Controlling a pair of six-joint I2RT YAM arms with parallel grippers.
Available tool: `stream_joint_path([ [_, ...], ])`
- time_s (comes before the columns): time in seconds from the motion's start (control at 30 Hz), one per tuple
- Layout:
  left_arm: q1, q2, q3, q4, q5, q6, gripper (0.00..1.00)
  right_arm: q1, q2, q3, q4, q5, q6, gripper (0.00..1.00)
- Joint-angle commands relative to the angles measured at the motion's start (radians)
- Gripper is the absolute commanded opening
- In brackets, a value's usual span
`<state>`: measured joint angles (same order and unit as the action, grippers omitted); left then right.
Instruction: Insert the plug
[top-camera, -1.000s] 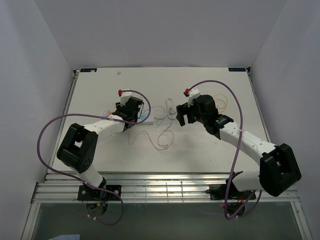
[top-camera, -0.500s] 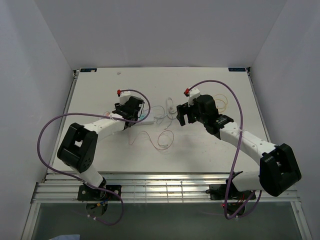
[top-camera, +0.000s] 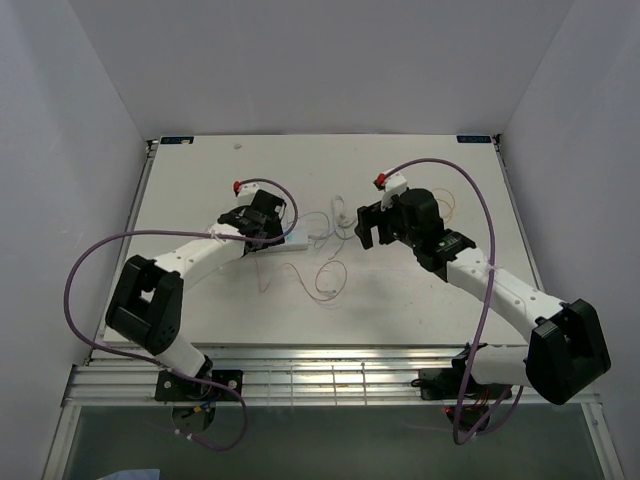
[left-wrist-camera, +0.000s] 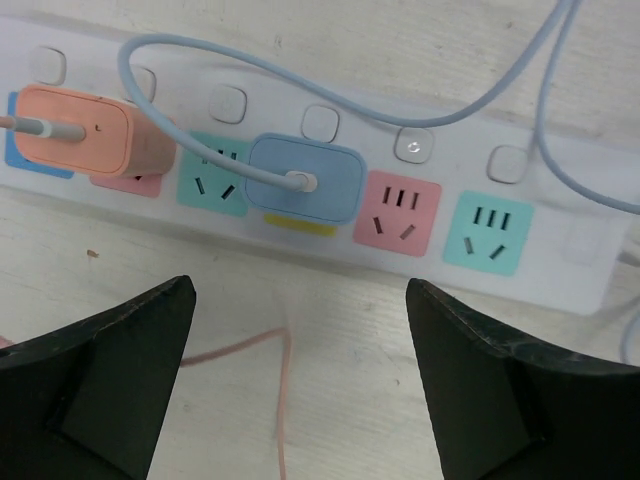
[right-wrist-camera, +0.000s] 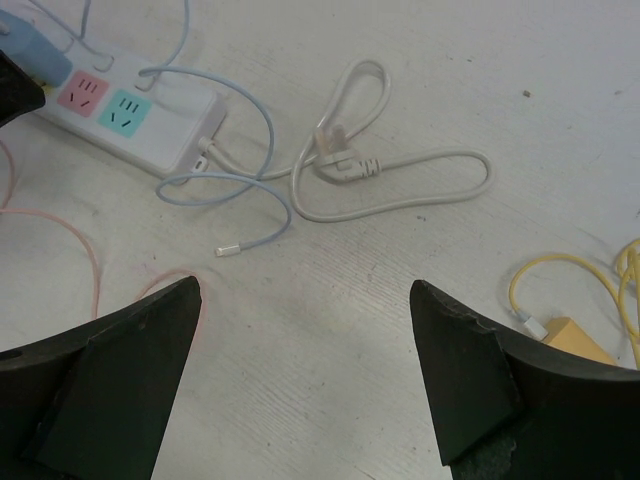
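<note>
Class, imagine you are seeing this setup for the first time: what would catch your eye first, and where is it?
The white power strip with its pastel sockets fills the left wrist view. A blue charger is plugged in at its middle and an orange charger near its left end. The left gripper hangs open just in front of it. In the right wrist view, a loose white cord lies looped to the right of the strip's end.
</note>
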<state>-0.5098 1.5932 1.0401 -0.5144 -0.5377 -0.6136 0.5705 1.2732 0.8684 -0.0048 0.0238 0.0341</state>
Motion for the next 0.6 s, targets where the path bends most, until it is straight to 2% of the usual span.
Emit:
stream_joint_path([
  [0.0, -0.003, -0.128, 0.067, -0.018, 0.044, 0.021, 0.98, -0.004, -0.06, 0.012, 0.006, 0.019, 0.026, 0.9],
  [0.27, -0.009, -0.303, 0.126, 0.03, 0.179, 0.069, 0.98, -0.027, -0.141, -0.055, -0.041, 0.162, 0.124, 0.9],
  [0.43, -0.009, -0.39, 0.114, 0.079, 0.28, 0.086, 0.98, -0.153, -0.161, -0.108, -0.099, 0.182, 0.236, 0.9],
  [0.57, -0.009, -0.433, 0.039, 0.123, 0.318, 0.086, 0.98, -0.253, -0.124, -0.138, -0.13, 0.185, 0.27, 0.9],
])
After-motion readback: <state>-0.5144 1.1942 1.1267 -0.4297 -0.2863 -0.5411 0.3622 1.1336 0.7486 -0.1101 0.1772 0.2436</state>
